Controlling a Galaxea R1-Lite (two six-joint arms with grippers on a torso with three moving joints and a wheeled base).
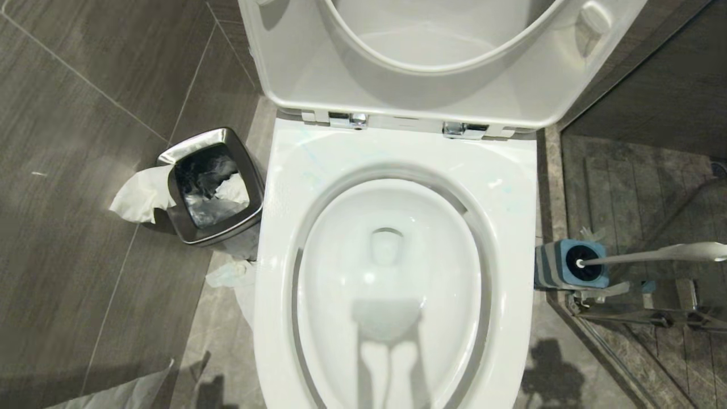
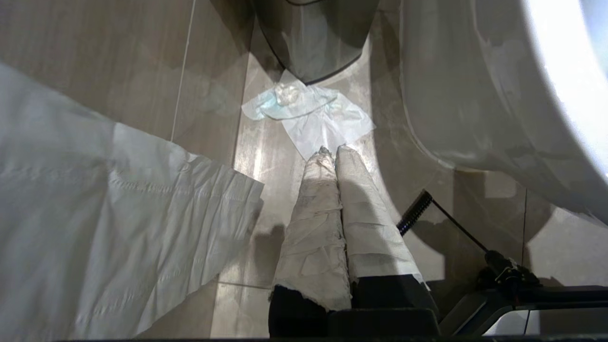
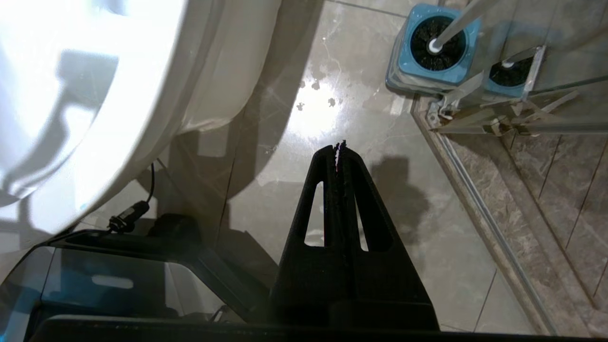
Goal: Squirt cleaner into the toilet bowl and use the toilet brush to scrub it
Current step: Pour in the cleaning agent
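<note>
The white toilet bowl [image 1: 318, 170] fills the middle of the head view, its seat and lid raised; water lies in the oval basin. The toilet brush [image 1: 653, 254] stands in a blue-and-grey holder [image 1: 559, 267] on the floor at the bowl's right, its white handle leaning right. No cleaner shows. Neither arm is in the head view. My left gripper [image 2: 331, 150], its fingers wrapped in white tape, hangs shut and empty over the floor beside the bowl's left side [image 2: 475, 95]. My right gripper [image 3: 339, 146], black, is shut and empty above the floor, with the toilet brush [image 3: 446, 33] a little beyond it.
A small steel bin [image 1: 213, 184] stuffed with paper stands left of the bowl. Tissue sheets [image 2: 308, 111] lie on the floor by it, and a large sheet [image 2: 95, 213] lies nearer. A glass shower partition with a metal bracket [image 3: 475, 114] borders the brush.
</note>
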